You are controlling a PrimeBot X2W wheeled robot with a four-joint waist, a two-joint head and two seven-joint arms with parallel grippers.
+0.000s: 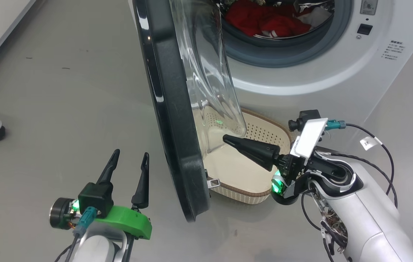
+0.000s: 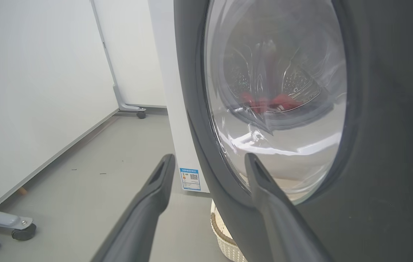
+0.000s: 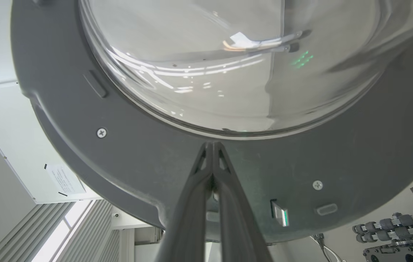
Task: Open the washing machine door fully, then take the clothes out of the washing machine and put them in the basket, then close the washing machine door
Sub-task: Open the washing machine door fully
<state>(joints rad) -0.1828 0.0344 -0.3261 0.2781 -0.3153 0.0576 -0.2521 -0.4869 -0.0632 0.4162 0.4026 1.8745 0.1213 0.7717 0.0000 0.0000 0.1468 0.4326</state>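
Black-rimmed washing machine door [image 1: 172, 109]: likely rigid, slick; push the rim near six o'clock. Right pincer [image 1: 227, 138] clenched empty, left pincer [image 1: 131, 153] released.

basket [image 1: 264, 131] half behind door [image 1: 173, 109], clothes [image 1: 261, 20] cropped (top edge)

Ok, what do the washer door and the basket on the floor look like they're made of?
Door rim: probably dark glossy plastic, judging by the bright streaks along its edge.
Door window: clear glass or plastic; see-through, with reflections.
Basket: likely cream moulded plastic, with rows of small holes.
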